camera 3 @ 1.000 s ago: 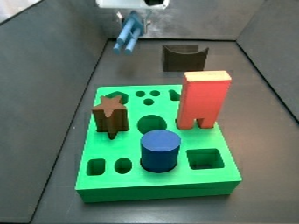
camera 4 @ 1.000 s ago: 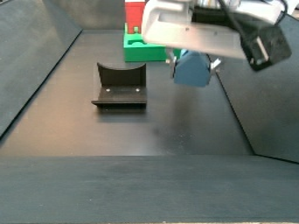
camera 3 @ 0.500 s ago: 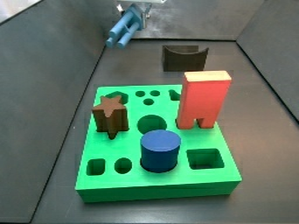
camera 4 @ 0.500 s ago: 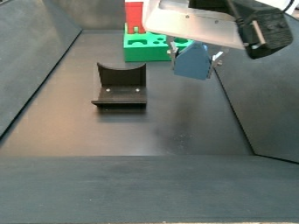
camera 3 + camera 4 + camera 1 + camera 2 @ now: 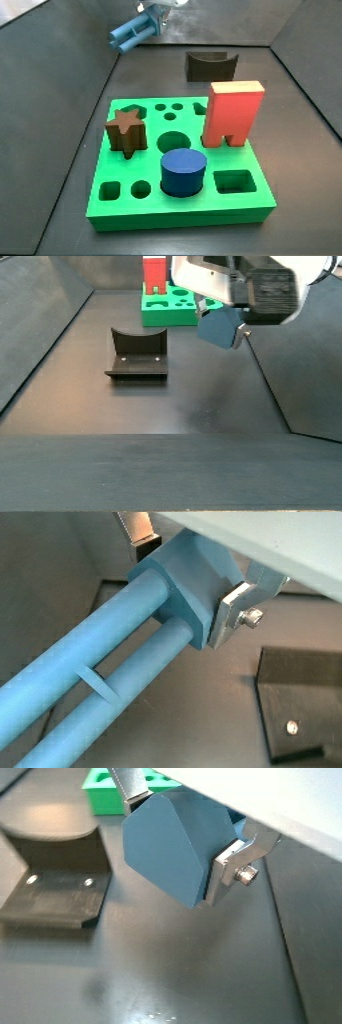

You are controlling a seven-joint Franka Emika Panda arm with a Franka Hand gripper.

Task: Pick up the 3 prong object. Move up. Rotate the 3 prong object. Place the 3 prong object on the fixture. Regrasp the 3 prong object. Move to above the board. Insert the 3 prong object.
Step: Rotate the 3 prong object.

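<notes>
My gripper hangs high above the floor behind the board, shut on the 3 prong object. The grey-blue piece is tilted close to level, its prongs pointing away from the fingers. In a wrist view its tapered end faces the camera between the silver plates of the gripper. The fixture stands on the floor behind the green board; from the opposite side the fixture lies left of and below the held piece.
On the board stand a red block, a brown star peg and a dark blue cylinder. Dark sloping walls close the floor in on both sides.
The held 3 prong object has swung sideways while staying nearly level, and the gripper has risen a little with it.
</notes>
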